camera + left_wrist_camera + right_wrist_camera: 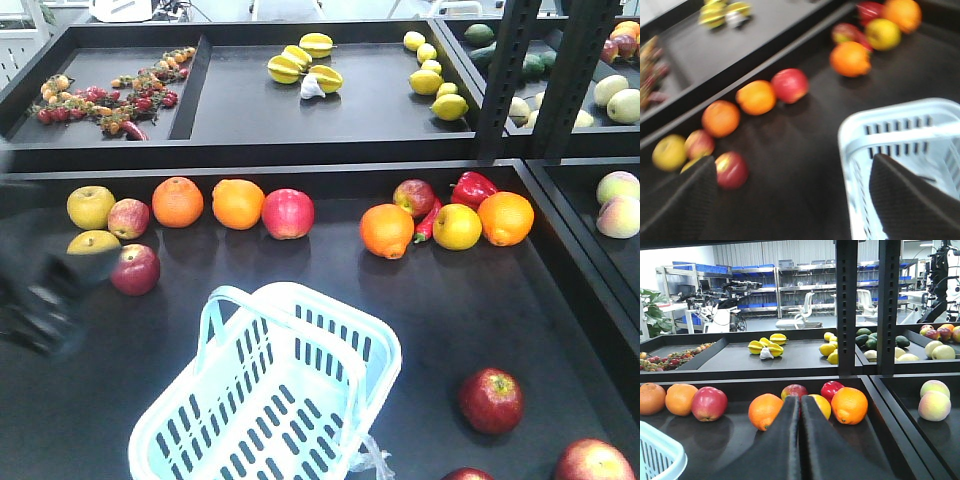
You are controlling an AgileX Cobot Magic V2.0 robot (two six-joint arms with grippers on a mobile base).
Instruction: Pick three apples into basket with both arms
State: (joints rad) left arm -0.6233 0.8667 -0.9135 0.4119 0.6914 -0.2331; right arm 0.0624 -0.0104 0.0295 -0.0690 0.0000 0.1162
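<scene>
The pale blue-white basket (270, 400) stands tilted at the front middle of the dark shelf, with nothing showing inside it. Two dark red apples (491, 400) (592, 460) lie to its right, and the top of a third (466, 474) shows at the bottom edge. Another dark red apple (135, 269) lies at the left, next to my blurred left arm (40, 300). My left gripper (795, 200) is open and empty, with that apple (731, 170) by its left finger and the basket (900, 130) under its right finger. My right gripper (800, 407) is shut and empty, pointing at the fruit row.
Oranges (178, 201), a pink-red apple (288, 213), yellow apples (90, 206) and a red pepper (472, 187) line the back of the shelf. A raised black rim (260, 160) and upright posts (515, 70) bound it. A clear plastic scrap (375, 460) lies by the basket.
</scene>
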